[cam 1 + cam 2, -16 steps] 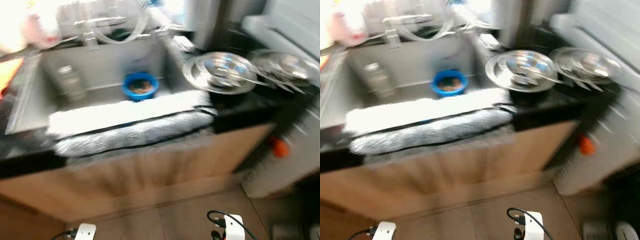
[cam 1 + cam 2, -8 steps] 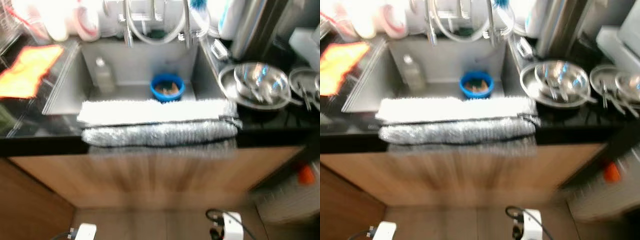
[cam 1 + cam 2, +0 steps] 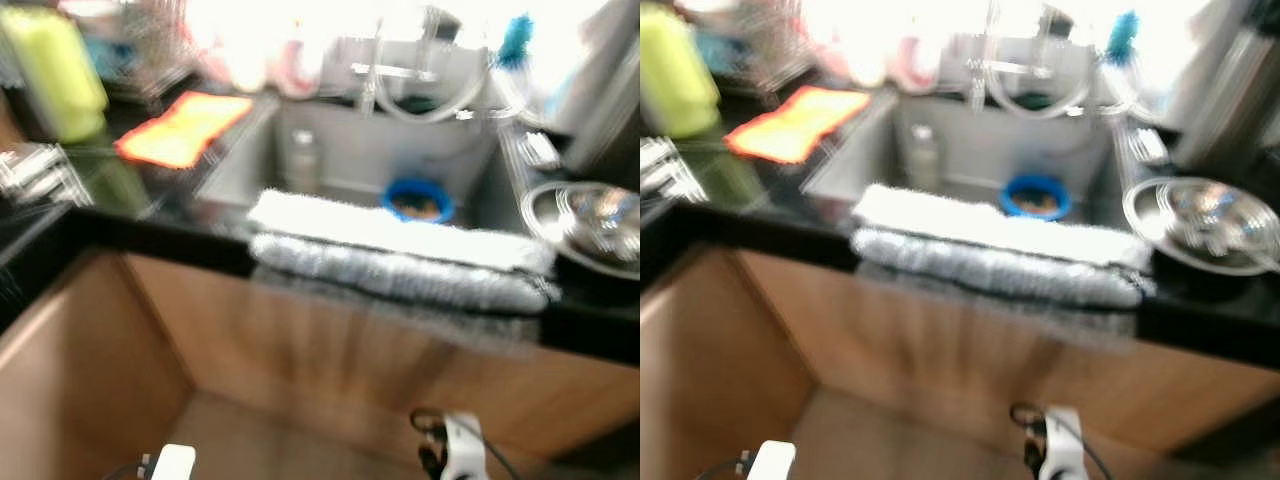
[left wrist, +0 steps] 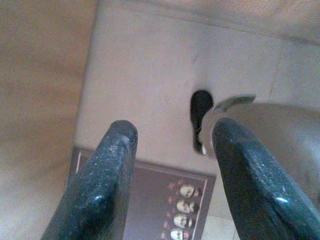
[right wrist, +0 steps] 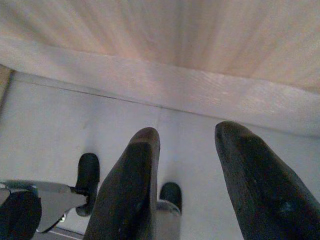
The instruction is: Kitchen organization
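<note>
Both arms hang down, so the left gripper and right gripper are wide apart, holding nothing. A fluffy towel lies over the sink edge, maybe drying; a blue bowl sits at its 12 o'clock.

Place: a kitchen in a home.
Sink: a grey sink set in a black counter, with a tap behind it.
In the sink: a blue bowl and a bottle.
On the edge: a fluffy white and grey cloth.
Beside it: shiny metal pans, an orange cloth.
Below: wooden cupboards.
</note>
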